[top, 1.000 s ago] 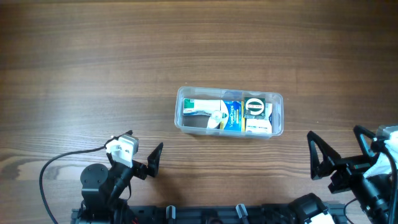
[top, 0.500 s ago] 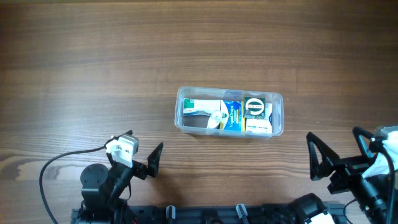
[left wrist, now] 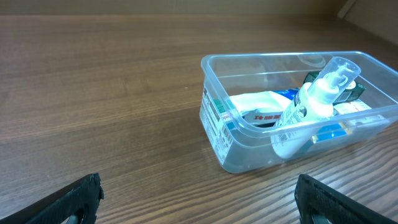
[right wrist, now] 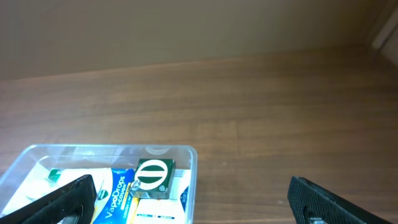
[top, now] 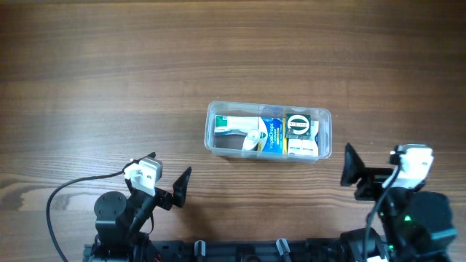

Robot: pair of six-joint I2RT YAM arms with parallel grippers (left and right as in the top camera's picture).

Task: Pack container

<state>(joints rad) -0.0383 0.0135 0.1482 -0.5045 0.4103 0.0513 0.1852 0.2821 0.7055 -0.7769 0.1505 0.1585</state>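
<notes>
The clear, colourless rectangular plastic container with rounded corners sits flat on the brown wood-grain bench, a little right of the middle and lengthwise across it. Inside lie several small things. A small white pump bottle with a clear cap leans tilted with its head up near the rim. A blue printed box lies by it, and a dark green box with a round white emblem sits toward the right end. A white and green packet is at the left end.

The left tool hangs low at the near edge of the bench, well apart from the container. Its black fingers are spread wide and hold nothing. From its own camera the container shows ahead and to the right.

The right tool hovers near the container's right end, just off its near corner and not touching it. Its fingers also stand wide, with nothing between them. Its camera sees the container down at the lower left, the green box plainly in sight.
</notes>
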